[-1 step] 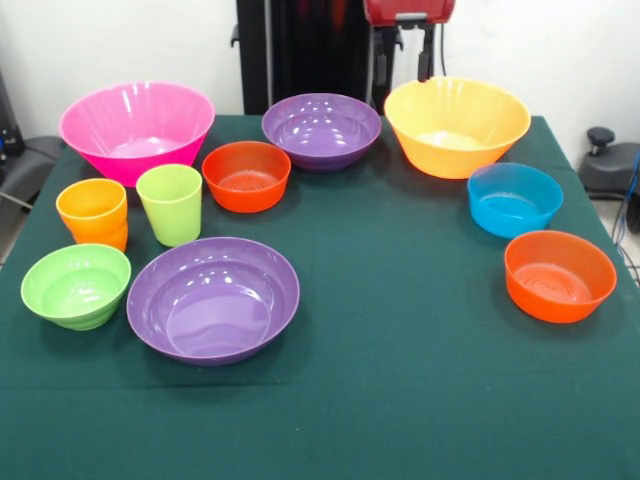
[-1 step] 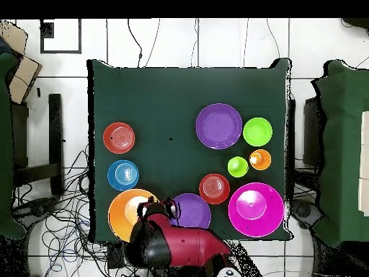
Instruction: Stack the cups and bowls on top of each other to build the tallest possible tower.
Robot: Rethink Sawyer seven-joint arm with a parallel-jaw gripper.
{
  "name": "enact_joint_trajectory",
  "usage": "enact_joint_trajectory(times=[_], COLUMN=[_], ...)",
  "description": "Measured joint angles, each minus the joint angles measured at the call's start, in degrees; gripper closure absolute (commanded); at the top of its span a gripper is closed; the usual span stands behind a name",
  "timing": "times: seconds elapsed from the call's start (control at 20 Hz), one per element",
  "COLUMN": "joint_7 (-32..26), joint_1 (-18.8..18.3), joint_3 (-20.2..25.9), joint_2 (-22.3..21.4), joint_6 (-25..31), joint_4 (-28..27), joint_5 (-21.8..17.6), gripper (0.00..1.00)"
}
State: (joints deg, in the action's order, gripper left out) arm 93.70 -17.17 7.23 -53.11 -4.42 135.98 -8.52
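A: How far has the stacking got?

B: Nowhere yet, by my reading; every piece stands alone on the dark green tablecloth (image 1: 400,330); no tower exists, so all of it is left to do.

A: Where do the pieces lie?

B: In the front view, the large glossy pink plastic bowl (image 1: 137,128) is at the far left; the large yellow-orange plastic bowl (image 1: 457,124) at the far right; one wide purple plastic bowl (image 1: 321,129) between them, the other purple bowl (image 1: 213,298) near the front; a small red-orange plastic bowl (image 1: 246,175) sits just before the far purple one, a second red-orange bowl (image 1: 559,275) at the right; the blue plastic bowl (image 1: 514,198) lies beside the yellow-orange one; the small lime-green bowl (image 1: 76,284) is front left.

A: And the cups?

B: The orange plastic tumbler (image 1: 92,213) and the lime-green tumbler (image 1: 170,203) stand upright side by side, not nested.

A: The gripper?

B: The gripper (image 2: 160,210) hovers by the yellow-orange bowl's rim; its jaws are wide open.
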Motion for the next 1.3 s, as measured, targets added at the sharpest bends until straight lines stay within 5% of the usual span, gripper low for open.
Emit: enact_joint_trajectory(times=[1.3], joint_7=[0.0], joint_1=[-0.33], joint_3=[-2.43], joint_2=[11.98], joint_6=[-10.59], joint_4=[0.53], joint_5=[-5.51], gripper=[0.0])
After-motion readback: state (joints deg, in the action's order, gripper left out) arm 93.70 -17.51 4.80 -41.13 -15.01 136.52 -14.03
